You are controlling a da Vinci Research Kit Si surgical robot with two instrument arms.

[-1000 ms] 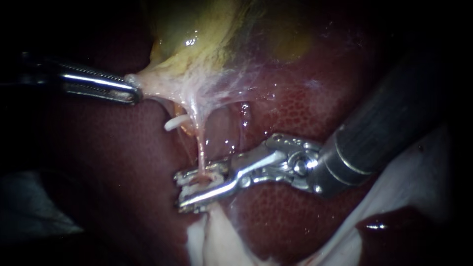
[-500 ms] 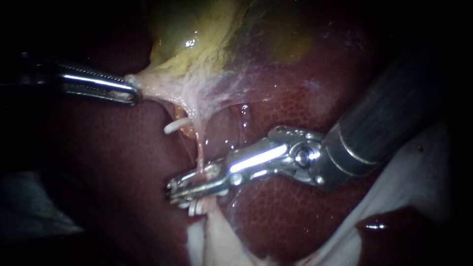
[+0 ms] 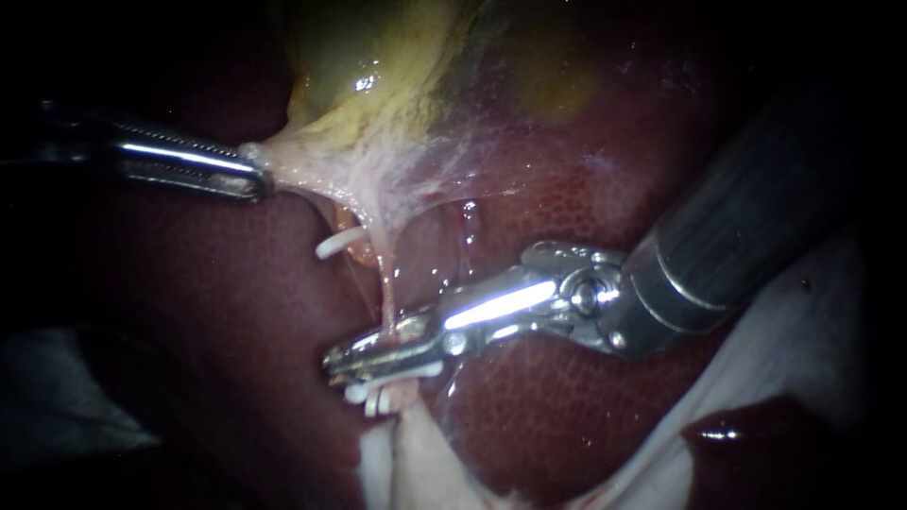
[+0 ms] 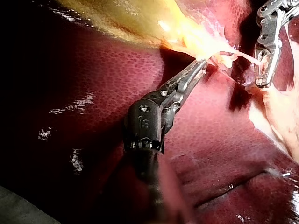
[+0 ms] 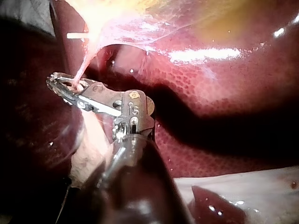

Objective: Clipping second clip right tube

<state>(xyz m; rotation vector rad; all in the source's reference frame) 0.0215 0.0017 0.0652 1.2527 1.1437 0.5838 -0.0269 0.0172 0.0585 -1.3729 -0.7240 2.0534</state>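
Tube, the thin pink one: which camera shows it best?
The endoscope view: the tube runs whole from the gallbladder down into the right instrument. The right wrist view shows it too, nearer but shorter. The left wrist view shows only a thin strand.

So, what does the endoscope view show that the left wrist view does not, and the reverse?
Only the endoscope view: a white clip beside the tube, a lower clip under the jaws of the right instrument, and its thick shaft. Only the left wrist view: the wrist joint of the left instrument. Both: the left jaws shut on the gallbladder, the right jaws on the thin tube, the liver beneath.
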